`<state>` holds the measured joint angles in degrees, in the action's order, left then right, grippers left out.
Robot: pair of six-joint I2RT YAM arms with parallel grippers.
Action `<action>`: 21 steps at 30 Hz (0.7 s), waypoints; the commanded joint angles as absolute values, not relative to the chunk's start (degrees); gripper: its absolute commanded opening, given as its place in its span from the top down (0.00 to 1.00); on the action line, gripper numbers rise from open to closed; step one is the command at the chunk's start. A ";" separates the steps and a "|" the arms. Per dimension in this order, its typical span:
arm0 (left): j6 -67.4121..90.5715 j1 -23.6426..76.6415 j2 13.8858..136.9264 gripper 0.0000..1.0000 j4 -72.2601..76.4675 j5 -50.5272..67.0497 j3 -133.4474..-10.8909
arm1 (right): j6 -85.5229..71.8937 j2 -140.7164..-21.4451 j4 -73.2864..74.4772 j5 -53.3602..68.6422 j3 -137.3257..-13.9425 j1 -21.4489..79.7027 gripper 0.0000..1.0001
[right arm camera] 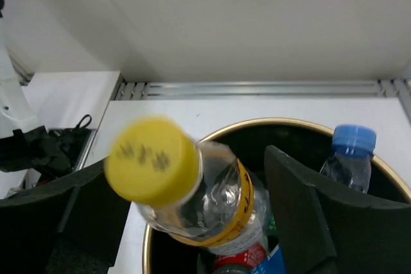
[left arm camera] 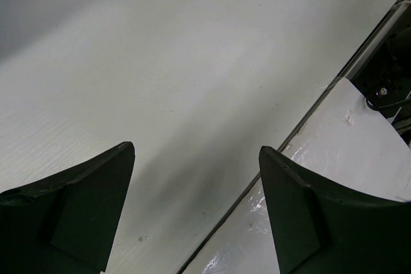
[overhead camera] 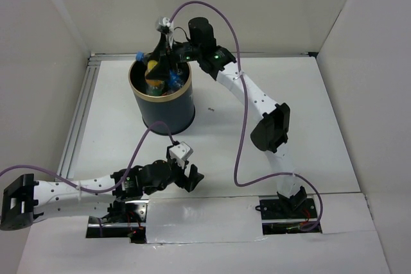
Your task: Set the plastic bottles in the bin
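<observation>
- Left arm [overhead camera: 64,190] and right arm [overhead camera: 257,97]: white links, chunky black joint housings.
- Purple cables [overhead camera: 238,43] loop off both.
- Small dark screw dots run along the white links.
- Green light [overhead camera: 219,57] glowing on the right wrist's black housing.
- White camera block [overhead camera: 180,152] on the left wrist.
- Fingers [left arm camera: 77,222]: broad, matte black wedges with flat inner pads.

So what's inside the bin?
In the bin: a tilted yellow-capped bottle, a blue-capped bottle, something red and blue beneath. Lower contents and the bottom are covered.
</observation>
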<state>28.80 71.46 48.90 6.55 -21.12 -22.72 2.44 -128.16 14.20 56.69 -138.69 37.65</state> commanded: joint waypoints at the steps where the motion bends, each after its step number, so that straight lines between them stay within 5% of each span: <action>1: 28.65 71.81 48.69 0.10 7.82 -22.50 -22.94 | 5.44 -129.64 23.63 52.56 -140.98 37.44 0.14; 10: 25.67 71.81 52.21 0.10 9.49 -21.88 -25.58 | 7.56 -125.26 26.46 49.14 -142.64 34.64 0.00; 14: 23.65 71.81 52.82 0.10 10.11 -21.88 -28.03 | 5.99 -117.09 26.46 37.30 -140.99 29.37 0.00; 21: 21.10 71.81 57.21 0.07 10.11 -21.88 -34.27 | 9.75 -98.99 30.76 2.90 -117.99 16.71 0.00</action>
